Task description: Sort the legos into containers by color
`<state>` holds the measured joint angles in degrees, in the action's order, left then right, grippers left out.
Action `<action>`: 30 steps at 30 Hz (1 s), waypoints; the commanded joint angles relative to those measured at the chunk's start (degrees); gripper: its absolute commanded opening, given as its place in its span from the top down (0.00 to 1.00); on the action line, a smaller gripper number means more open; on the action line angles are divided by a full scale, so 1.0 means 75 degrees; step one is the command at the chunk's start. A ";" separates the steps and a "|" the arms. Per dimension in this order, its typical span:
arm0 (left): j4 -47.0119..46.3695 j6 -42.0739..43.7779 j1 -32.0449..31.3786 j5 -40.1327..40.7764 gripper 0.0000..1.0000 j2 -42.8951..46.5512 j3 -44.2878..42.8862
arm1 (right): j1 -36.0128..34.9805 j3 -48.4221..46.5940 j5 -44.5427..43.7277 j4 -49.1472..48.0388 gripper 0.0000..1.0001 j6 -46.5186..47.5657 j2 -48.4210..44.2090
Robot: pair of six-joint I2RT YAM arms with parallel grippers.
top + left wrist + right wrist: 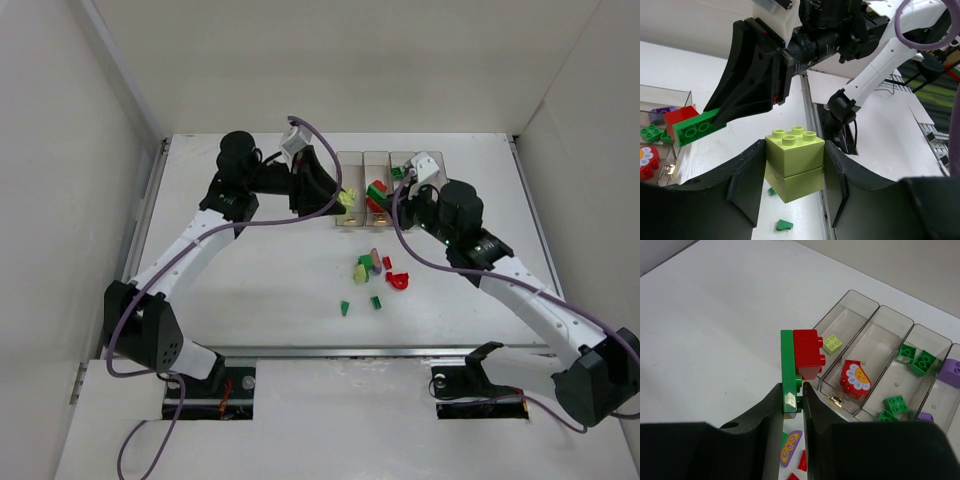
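Note:
My left gripper [338, 196] [794, 152] is shut on a clump of two stacked pale yellow-green legos [794, 162] [347, 198], held above the table beside the left end of the containers [351, 156]. My right gripper [388, 196] [792, 395] is shut on a thin green plate [788, 370] with a red brick [807, 352] stuck to it, held over the containers' near end. The four clear bins [875, 307] hold, from left to right, a yellow-green brick [832, 344], a red flower brick [855, 379], green bricks [916, 359] and purple bricks [951, 372].
Loose legos lie on the table in front of the bins: a yellow-green and purple cluster [366, 266], red pieces [397, 280] and two small green pieces [344, 307] [376, 301]. White walls close in the table on the left, back and right.

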<state>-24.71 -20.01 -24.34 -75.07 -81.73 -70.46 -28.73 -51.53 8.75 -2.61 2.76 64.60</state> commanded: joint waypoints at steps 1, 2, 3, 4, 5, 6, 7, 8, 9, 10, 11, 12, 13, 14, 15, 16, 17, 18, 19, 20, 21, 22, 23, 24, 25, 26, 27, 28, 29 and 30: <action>-0.0537 -0.0051 0.0011 -0.0023 1.00 0.0011 -0.0368 | 0.0046 -0.0009 -0.0252 -0.0203 1.00 -0.0099 -0.0094; -0.0340 0.0135 0.0011 0.0152 1.00 0.0011 -0.0437 | 0.0046 -0.0009 -0.0253 -0.0098 1.00 -0.0169 0.0034; -0.0083 0.0346 0.0011 0.0281 1.00 0.0011 -0.0531 | 0.0046 -0.0009 -0.0532 0.0007 1.00 -0.0169 0.0128; 0.0302 0.0684 0.0011 0.0422 1.00 0.0011 -0.0624 | 0.0046 -0.0078 -0.0662 0.0310 1.00 -0.0297 0.0234; 0.0805 0.1117 0.0011 0.0736 1.00 0.0011 -0.0741 | 0.0046 -0.0079 -0.0756 0.0487 1.00 -0.0496 0.0467; 0.1843 0.2026 0.0011 0.0913 1.00 -0.0058 -0.0963 | 0.0127 -0.0183 -0.0664 0.0663 1.00 -0.0579 0.0597; 0.2271 0.2430 0.0011 0.1089 1.00 -0.0059 -0.1046 | 0.0128 -0.0254 -0.0489 0.0897 1.00 -0.0649 0.0876; 0.2658 0.2747 0.0011 0.1300 1.00 -0.0059 -0.1047 | 0.0128 -0.0255 -0.0209 0.0899 1.00 -0.0650 0.1030; 0.3149 0.3005 0.0011 0.1696 1.00 -0.0059 -0.1047 | 0.0128 -0.0255 0.0142 0.0899 1.00 -0.0650 0.1194; 0.3363 0.3217 0.0011 0.1898 1.00 0.0022 -0.1047 | -0.0035 -0.0255 0.0818 0.0899 1.00 -0.0580 0.1358; 0.3597 0.3764 0.0011 0.2085 1.00 0.0023 -0.1047 | -0.0199 -0.0347 0.1034 0.0899 1.00 -0.0487 0.1545; 0.3820 0.4060 0.0011 0.2250 1.00 0.0104 -0.1047 | -0.0374 -0.0418 0.1245 0.0899 1.00 -0.0173 0.1941; 0.4135 0.4353 0.0011 0.2530 1.00 0.0244 -0.1047 | -0.0562 -0.0488 0.1433 0.0899 1.00 0.0016 0.2166; 0.4243 0.4611 0.0011 0.2648 1.00 0.0327 -0.0931 | -0.0877 -0.0570 0.1701 0.0899 1.00 0.0169 0.2400; 0.4244 0.4996 0.0011 0.2742 1.00 0.0444 -0.0837 | -0.0985 -0.0815 0.1855 0.0899 1.00 0.0263 0.2901; 0.4325 0.5151 0.0011 0.2929 1.00 0.0549 -0.0744 | -0.0986 -0.0968 0.2019 0.0829 1.00 0.0264 0.3150; 0.4326 0.5280 0.0011 0.2931 1.00 0.0805 -0.0487 | -0.1055 -0.1120 0.2322 0.0829 1.00 0.0195 0.3396; 0.4326 0.5374 0.0011 0.3012 1.00 0.0936 -0.0369 | -0.1056 -0.1400 0.2406 0.0759 1.00 0.0089 0.3828; 0.4326 0.5456 0.0011 0.3013 1.00 0.1053 -0.0252 | -0.1056 -0.1507 0.2407 0.0758 1.00 -0.0074 0.3995; 0.4256 0.5457 0.0011 0.3013 1.00 0.1263 -0.0030 | -0.1056 -0.1578 0.2407 0.0642 1.00 -0.0145 0.4147; 0.4256 0.5457 0.0011 0.3013 1.00 0.1381 0.0077 | -0.0975 -0.1672 0.2407 0.0467 1.00 -0.0285 0.4404; 0.4256 0.5457 0.0011 0.3013 1.00 0.1475 0.0171 | -0.0974 -0.1673 0.2407 0.0465 1.00 -0.0287 0.4522; 0.4174 0.5457 0.0011 0.3013 1.00 0.1557 0.0264 | -0.0974 -0.1777 0.2500 0.0373 1.00 -0.0368 0.4640; 0.4173 0.5457 0.0011 0.3013 1.00 0.1732 0.0451 | -0.0974 -0.1778 0.2570 0.0372 1.00 -0.0369 0.4757; 0.4173 0.5457 0.0011 0.3013 1.00 0.1803 0.0534 | -0.0974 -0.1894 0.2571 0.0372 0.98 -0.0369 0.4874; 0.4173 0.5387 0.0011 0.3013 1.00 0.1804 0.0616 | -0.0974 -0.1965 0.2676 0.0372 0.92 -0.0369 0.5072; 0.4173 0.5387 0.0011 0.3013 1.00 0.1909 0.0686 | -0.0974 -0.1966 0.2781 0.0372 0.75 -0.0369 0.5167; 0.4173 0.5387 0.0011 0.3013 1.00 0.1991 0.0780 | -0.0904 -0.1966 0.2782 0.0372 0.68 -0.0369 0.5261; 0.4173 0.5317 0.0011 0.3013 1.00 0.1992 0.0781 | -0.0904 -0.1966 0.2886 0.0372 0.57 -0.0369 0.5332; 0.4173 0.5316 0.0011 0.3083 1.00 0.1992 0.0850 | -0.0904 -0.1966 0.2888 0.0372 0.45 -0.0369 0.5332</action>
<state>7.20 19.84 -23.24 -49.15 -68.58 -65.45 -35.97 -64.01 28.10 2.22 0.99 103.72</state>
